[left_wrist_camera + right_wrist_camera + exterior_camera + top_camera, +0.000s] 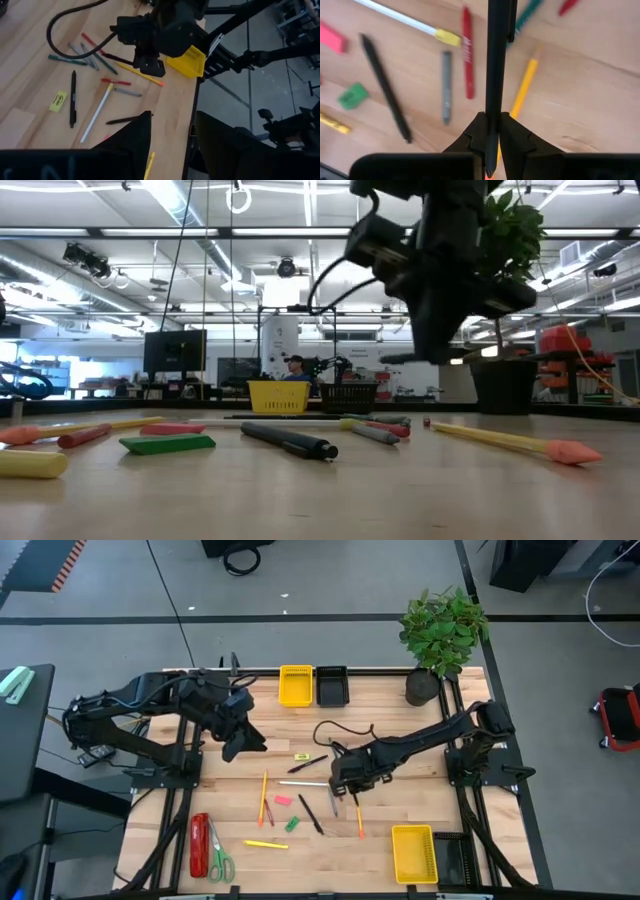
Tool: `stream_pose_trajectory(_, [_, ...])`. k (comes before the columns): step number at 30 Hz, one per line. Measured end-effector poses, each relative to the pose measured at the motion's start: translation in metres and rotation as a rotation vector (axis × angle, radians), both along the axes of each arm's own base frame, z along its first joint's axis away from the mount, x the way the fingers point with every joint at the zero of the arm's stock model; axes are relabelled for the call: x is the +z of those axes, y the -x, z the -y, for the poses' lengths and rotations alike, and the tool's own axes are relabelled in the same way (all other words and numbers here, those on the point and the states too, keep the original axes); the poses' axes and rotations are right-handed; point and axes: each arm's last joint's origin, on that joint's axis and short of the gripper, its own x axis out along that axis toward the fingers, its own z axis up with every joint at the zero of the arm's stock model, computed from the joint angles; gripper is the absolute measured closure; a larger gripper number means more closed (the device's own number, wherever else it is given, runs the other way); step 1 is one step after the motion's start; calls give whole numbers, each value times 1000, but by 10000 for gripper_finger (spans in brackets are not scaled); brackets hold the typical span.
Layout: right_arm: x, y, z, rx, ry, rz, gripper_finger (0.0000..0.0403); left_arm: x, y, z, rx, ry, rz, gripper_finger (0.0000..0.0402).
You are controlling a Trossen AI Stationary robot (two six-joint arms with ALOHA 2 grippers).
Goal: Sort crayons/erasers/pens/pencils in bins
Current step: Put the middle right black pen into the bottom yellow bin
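1. Nearest the front edge of the pale wooden worktop (400, 690) sit a bright yellow rectangular plastic bin (413, 853) at the right and, at the left, a big red stapler (199, 844) beside green-handled scissors (219, 860).
2. Just inward lie a long yellow pencil (266, 844), a small green block eraser (292, 824), a small pink block eraser (282, 800) and a thin orange pencil (263, 796), all loose on the wood.
3. A slender black pen (311, 814) lies slanted beside them, apart from the green eraser.
4. In the middle, the right hand (341, 783) hangs above the scattered items, clenched on a second slim black pen (495, 65), which stands lengthwise between its fingers (512, 135) in the right wrist view.
5. Beneath that held pen lie a short grey crayon (447, 86), a short red crayon (467, 51), an orange-yellow pencil (523, 90) and a white pencil with a yellow end (406, 19).
6. A small yellow block eraser (301, 756) lies a little farther back.
7. The left hand (237, 745) hovers over the worktop's left half with its fingers apart and, as far as the views allow, nothing between them.
8. At the far edge a second yellow bin (295, 685) and a black plastic bin (331, 686) stand side by side, with a potted green plant (441, 635) at the far right corner.
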Motion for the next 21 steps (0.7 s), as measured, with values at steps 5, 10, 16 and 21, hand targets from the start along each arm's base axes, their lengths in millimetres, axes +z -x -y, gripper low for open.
stream_pose_trajectory(5, [21, -10, 13, 16, 39, 54, 363, 2, 4, 0, -22, -31, 14, 239])
stream_pose_trajectory(10, [40, -18, 33, 13, 92, 87, 363, 3, 11, 0, -25, -35, 17, 239])
stream_pose_trajectory(16, [57, -25, 70, 5, 134, 141, 363, 8, 18, 0, -17, -41, 49, 239])
stream_pose_trajectory(21, [69, -27, 104, 18, 196, 178, 363, 10, 21, 0, -3, -51, 59, 239])
